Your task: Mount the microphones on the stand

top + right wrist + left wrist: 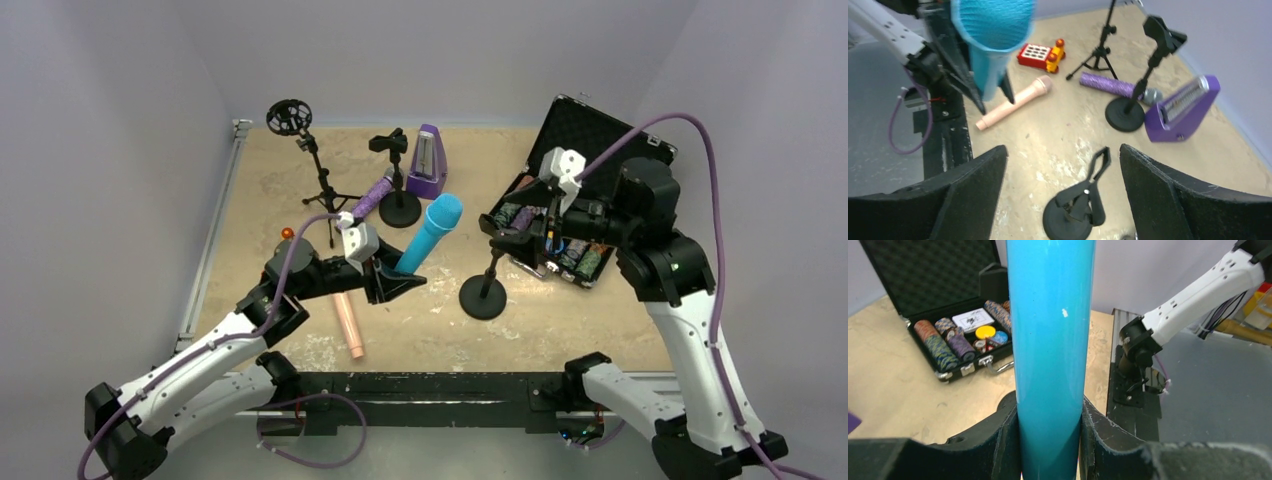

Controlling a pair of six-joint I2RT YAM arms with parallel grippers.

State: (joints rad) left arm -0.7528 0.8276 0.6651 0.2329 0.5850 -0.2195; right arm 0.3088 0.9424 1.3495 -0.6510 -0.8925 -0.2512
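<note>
Cyan-blue microphone [430, 235]: lifted off the table [560, 320], leaning head-up toward the far right, lower barrel pinched by the left gripper [400, 280].
Left arm: stretched low from the near-left corner toward mid-table, wrist level.
Left jaws: pressed on both sides of the blue barrel, seen close in the wrist view.
Right arm: raised and bent back toward the middle, wrist in front of the open poker chip case [590, 130], camera looking down.
Right jaws: spread wide, nothing between them, right gripper [1062, 155] hanging over the near round-base stand [484, 296] with its clip pointing up.
Pink microphone [348, 322]: flat on the table just beside the left arm, head toward the far edge.
Purple microphone [373, 197]: lying flat, mesh head against the far round-base stand [399, 210].
Tripod stand [318, 180]: far left, ring mount on top.
Metronome [428, 162]: purple, just behind the far stand.
Cut off: blue head and butt both outside the left wrist view; tripod top outside the right wrist view.
Hard to make out: right fingertips in the top view, dark against the case; red and yellow toy [1042, 54] mostly hidden by the left arm from above.
</note>
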